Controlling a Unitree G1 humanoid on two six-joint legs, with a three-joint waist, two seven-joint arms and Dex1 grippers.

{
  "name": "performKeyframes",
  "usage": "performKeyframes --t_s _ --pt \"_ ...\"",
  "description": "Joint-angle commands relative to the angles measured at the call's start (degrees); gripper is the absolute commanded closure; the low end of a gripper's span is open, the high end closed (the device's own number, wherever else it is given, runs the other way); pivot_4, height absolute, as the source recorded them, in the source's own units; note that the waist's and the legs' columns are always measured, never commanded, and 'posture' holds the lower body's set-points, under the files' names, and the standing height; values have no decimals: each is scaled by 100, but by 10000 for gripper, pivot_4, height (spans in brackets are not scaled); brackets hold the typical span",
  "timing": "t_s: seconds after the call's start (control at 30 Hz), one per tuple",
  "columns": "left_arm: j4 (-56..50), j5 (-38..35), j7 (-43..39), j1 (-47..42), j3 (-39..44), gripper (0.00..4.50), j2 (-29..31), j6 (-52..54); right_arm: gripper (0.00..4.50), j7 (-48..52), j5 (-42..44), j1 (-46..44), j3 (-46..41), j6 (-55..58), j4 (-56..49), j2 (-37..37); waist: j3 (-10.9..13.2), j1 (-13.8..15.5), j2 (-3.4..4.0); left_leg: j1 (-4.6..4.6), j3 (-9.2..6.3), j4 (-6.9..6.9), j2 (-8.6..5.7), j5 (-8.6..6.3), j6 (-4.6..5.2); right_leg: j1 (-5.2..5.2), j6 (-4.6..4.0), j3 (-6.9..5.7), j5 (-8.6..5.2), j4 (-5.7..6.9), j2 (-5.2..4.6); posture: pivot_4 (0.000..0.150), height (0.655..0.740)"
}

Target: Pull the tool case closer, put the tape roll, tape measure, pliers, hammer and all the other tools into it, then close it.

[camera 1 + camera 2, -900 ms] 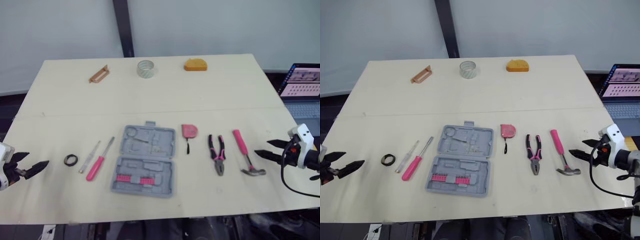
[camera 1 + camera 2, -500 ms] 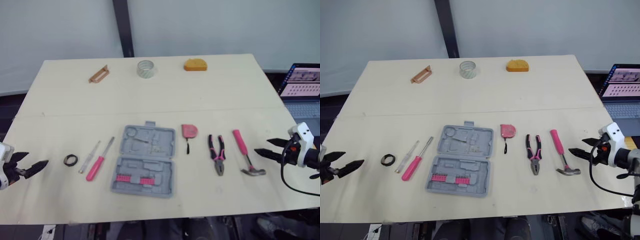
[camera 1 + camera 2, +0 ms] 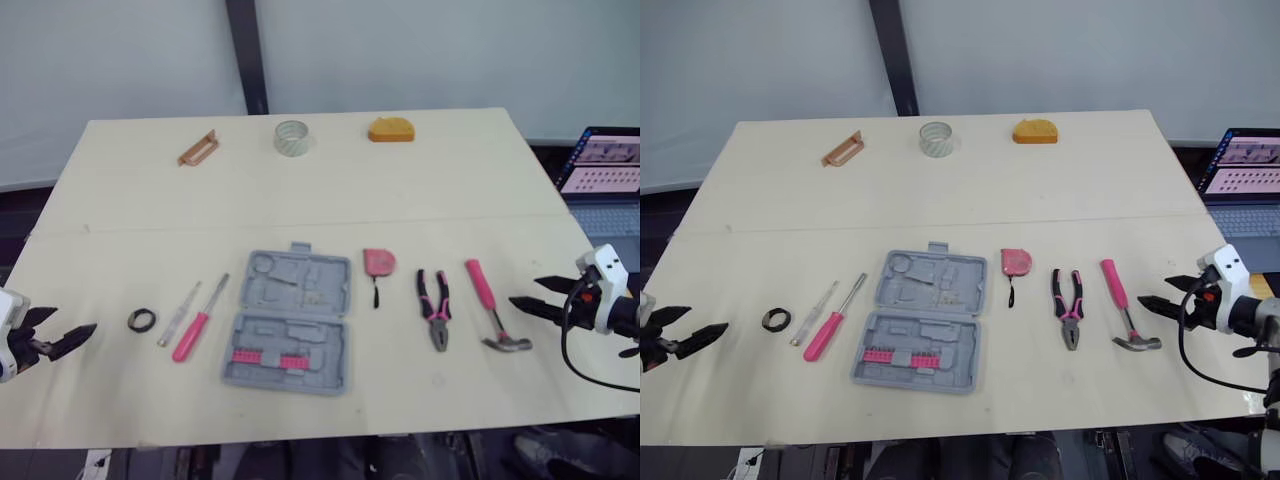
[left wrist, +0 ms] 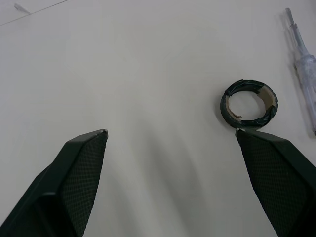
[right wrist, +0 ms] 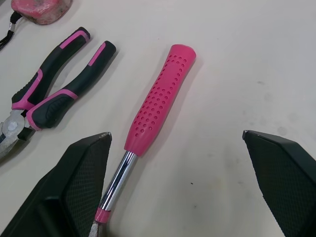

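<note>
The grey tool case point(image 3: 291, 319) lies open at the table's middle front, pink bits in its near half. To its left lie a pink-handled screwdriver point(image 3: 198, 322), a clear-handled screwdriver point(image 3: 177, 315) and a small dark tape roll point(image 3: 141, 320). To its right lie a pink tape measure point(image 3: 379, 263), pliers point(image 3: 434, 306) and a pink-handled hammer point(image 3: 489, 303). My left gripper point(image 3: 60, 331) is open at the left edge, a little short of the tape roll point(image 4: 249, 103). My right gripper point(image 3: 538, 295) is open just right of the hammer point(image 5: 153, 108).
At the table's far edge lie a brown handle-like piece point(image 3: 197, 148), a clear tape roll point(image 3: 293, 136) and an orange object point(image 3: 390, 130). A laptop point(image 3: 603, 165) stands off the table's right side. The table point(image 3: 320, 200) has bare room between the rows.
The left gripper has sunk slightly at the left edge. The right gripper has stayed in place. The tools have not moved.
</note>
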Motion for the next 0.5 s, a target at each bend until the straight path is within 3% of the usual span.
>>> performKeyframes --t_s 0.03,0.2,0.5 --pt "91 39 64 27 86 398 21 -135 0 -42 13 -48 -231 -69 23 -272 0 1 0 0 0 0 0 0 0 0 0 0 0 0 0 1500 7400" --pt "-58 -57 0 24 95 398 32 -99 0 -71 301 -177 -460 307 -306 -263 0 -8 0 1 0 0 0 0 0 0 0 0 0 1 0 1500 7400" --pt "-2397 -209 -81 18 -761 398 -501 809 0 -359 1159 538 -123 1969 -3519 663 -1 36 -3 -1 -1 12 1 -2 0 0 0 1 0 18 -1 1500 7400"
